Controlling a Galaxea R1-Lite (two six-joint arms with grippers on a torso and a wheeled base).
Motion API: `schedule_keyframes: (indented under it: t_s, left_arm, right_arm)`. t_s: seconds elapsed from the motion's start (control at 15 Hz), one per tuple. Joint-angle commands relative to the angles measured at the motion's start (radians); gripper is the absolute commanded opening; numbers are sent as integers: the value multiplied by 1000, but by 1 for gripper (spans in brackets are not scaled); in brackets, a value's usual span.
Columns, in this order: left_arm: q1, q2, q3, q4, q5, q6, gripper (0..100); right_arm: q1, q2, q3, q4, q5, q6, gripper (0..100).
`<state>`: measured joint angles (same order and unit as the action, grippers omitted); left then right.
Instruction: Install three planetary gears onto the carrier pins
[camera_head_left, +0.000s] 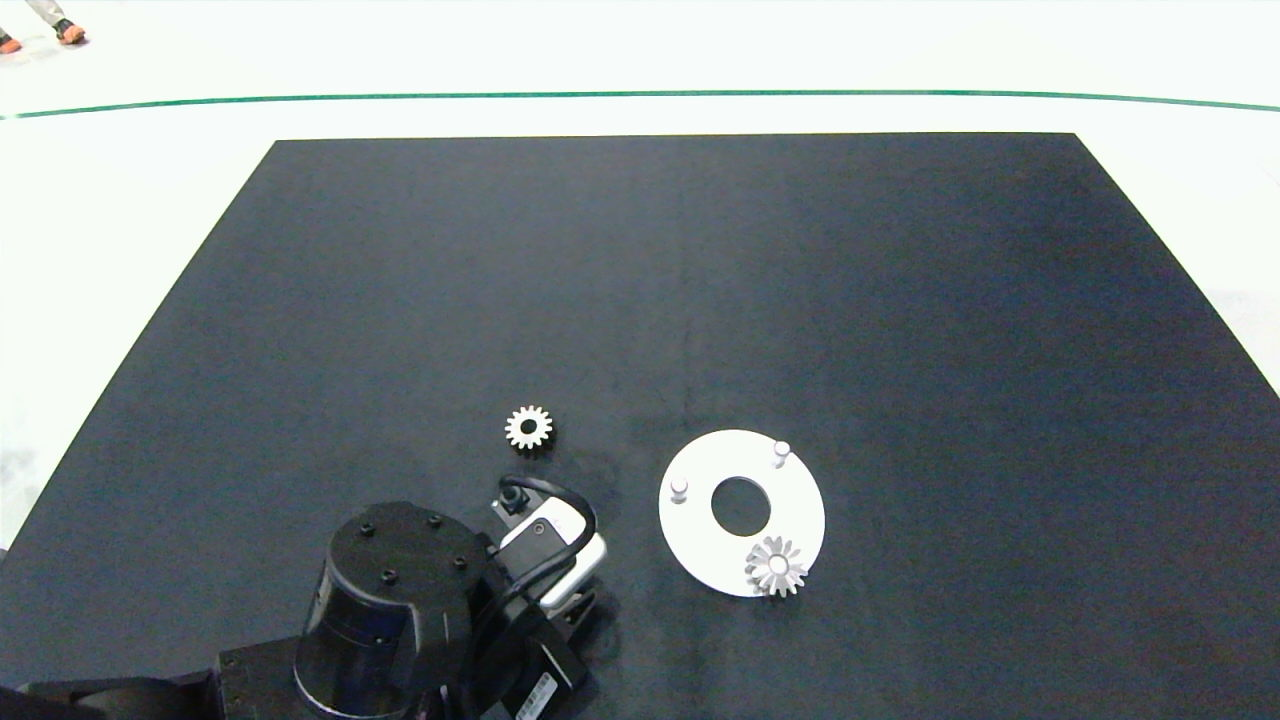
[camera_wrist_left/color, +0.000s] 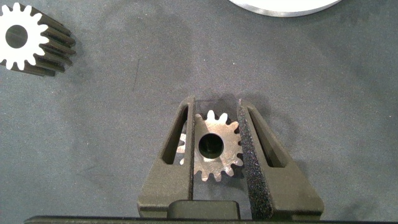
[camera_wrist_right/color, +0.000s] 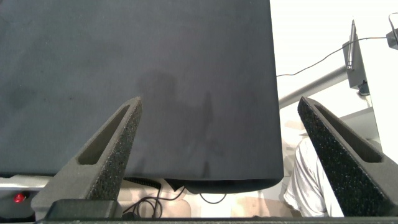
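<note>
The left end effector (camera_wrist_left/color: 214, 146) is over a small silver toothed gear (camera_wrist_left/color: 216, 146) flat on the bench, bore kept clear for a bare white carrier pin (camera_head_left: 679, 489). The right end effector (camera_wrist_right/color: 217, 155) is hanging spread past the bench edge.

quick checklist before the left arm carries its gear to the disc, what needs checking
1. Left gripper shut on a gear: not yet.
2. Gear level in the grip: cannot tell.
3. Free pins on the white disc: ok, the pin and the other pin stand bare.
4. Mounted gear on the third pin: ok.
5. Spare gear lies clear of the path: ok.
6. Right gripper open, away from the disc: ok.
</note>
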<state>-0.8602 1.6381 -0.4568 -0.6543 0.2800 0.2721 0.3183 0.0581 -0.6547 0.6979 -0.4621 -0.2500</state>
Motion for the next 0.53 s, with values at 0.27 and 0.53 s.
schedule_keyframes:
  t_s: [0.27,0.53]
  left_arm:
    - [1,-4,-36,44,1,-1,100]
    - [3,-4,-43,42,1,-2,100]
  right_arm:
    - [2,3,1,3,-3,-2,100]
    - [7,5,1,5,-3,-2,100]
